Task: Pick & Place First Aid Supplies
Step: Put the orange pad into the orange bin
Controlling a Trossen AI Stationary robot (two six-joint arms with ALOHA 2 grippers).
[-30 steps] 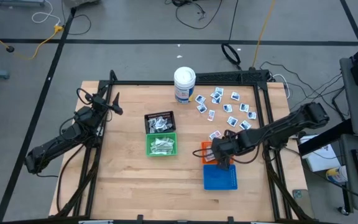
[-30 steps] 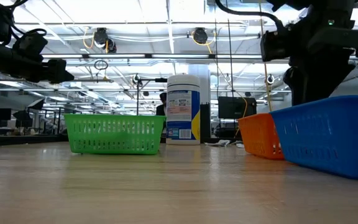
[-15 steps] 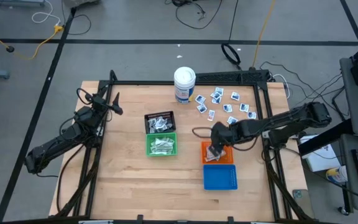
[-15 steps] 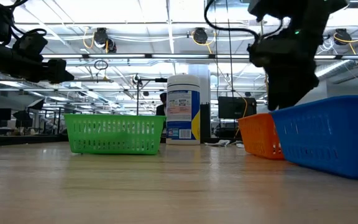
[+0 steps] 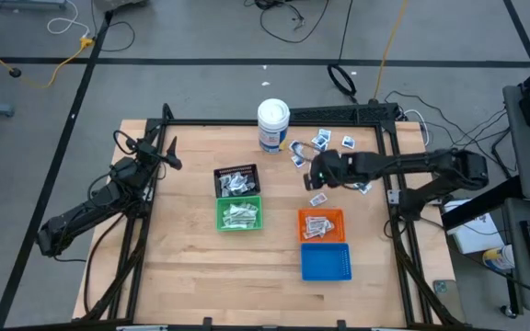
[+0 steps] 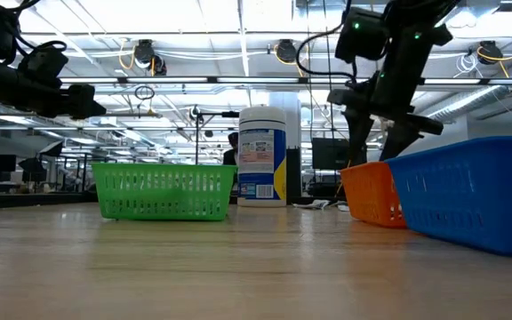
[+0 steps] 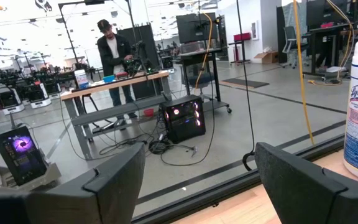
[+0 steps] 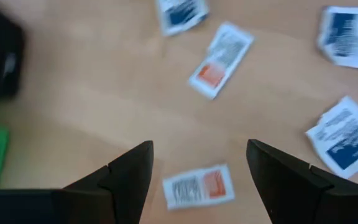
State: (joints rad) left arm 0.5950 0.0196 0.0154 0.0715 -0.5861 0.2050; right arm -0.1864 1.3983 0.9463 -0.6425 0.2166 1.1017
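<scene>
We're in a big open workshop: grey floor crossed by black tape lines, cables trailing about, and bright ceiling lights over a pale wooden bench (image 5: 191,257) ringed by a black frame. Beyond its far edge a person (image 7: 114,53) stands at a work table, seen past the left arm.

Let's count. Four small baskets sit mid-bench: a black basket (image 5: 236,180) with a green basket (image 5: 239,213) touching its near side, and toward the right edge an orange basket (image 5: 322,224) with a blue basket (image 5: 326,262) just nearer us. One white canister (image 5: 272,125) stands at the far edge, upright, blue and yellow on its label.

Now the first aid supplies (image 5: 324,140): the loose white packets are scattered by the far right corner, between the canister and the frame rail. We make out roughly eight or nine from above, though the arm hides some, so no exact tally. More are already sorted: a pile of pale strips in the black basket, another in the green one, and a few packets with orange print in the orange basket. We can't see anything in the blue one from above.

The right hand (image 5: 316,173) hovers over that scatter, fingers partly spread and gripping nothing; its wrist camera looks straight down on five packets, three blue-printed whites and two orange-marked ones, one (image 8: 199,185) of these between the fingers. The left hand (image 5: 167,154) waits near the far left corner, spread and likewise empty.
</scene>
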